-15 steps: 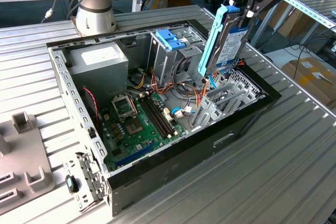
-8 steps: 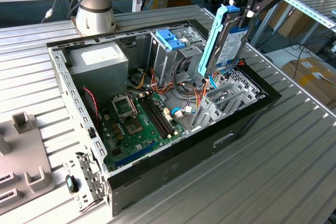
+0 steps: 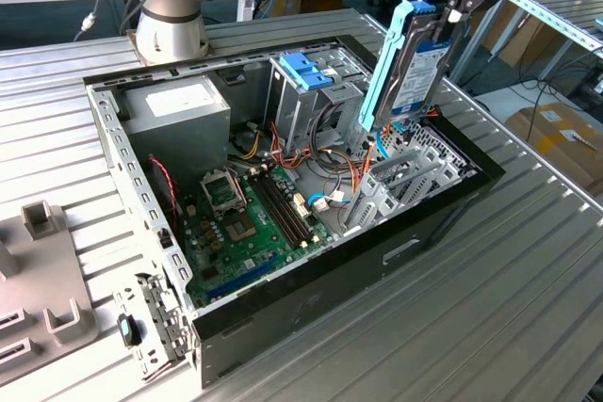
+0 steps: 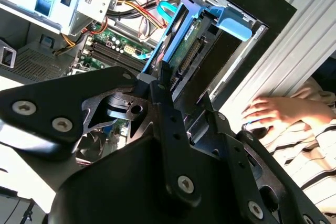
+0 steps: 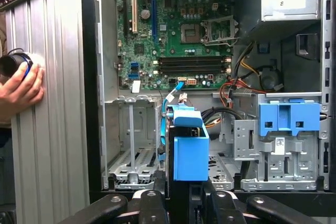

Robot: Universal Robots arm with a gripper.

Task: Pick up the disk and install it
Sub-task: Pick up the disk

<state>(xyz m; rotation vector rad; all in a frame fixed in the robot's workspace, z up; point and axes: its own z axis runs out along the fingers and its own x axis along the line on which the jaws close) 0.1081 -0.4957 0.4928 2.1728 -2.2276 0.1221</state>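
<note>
Gripper (image 3: 448, 8) clamped on top end of the disk (image 3: 413, 68). Disk upright over drive bay of open computer case (image 3: 311, 303), at the exterior view's right. Motherboard (image 3: 247, 223) inside case. Person's hand (image 5: 20, 88) on ribbed table (image 3: 499, 308) beside case.

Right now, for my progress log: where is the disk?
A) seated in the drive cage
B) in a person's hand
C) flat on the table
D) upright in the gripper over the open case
D: the gripper clamps the disk by its top edge, holding it upright above the case.
</note>
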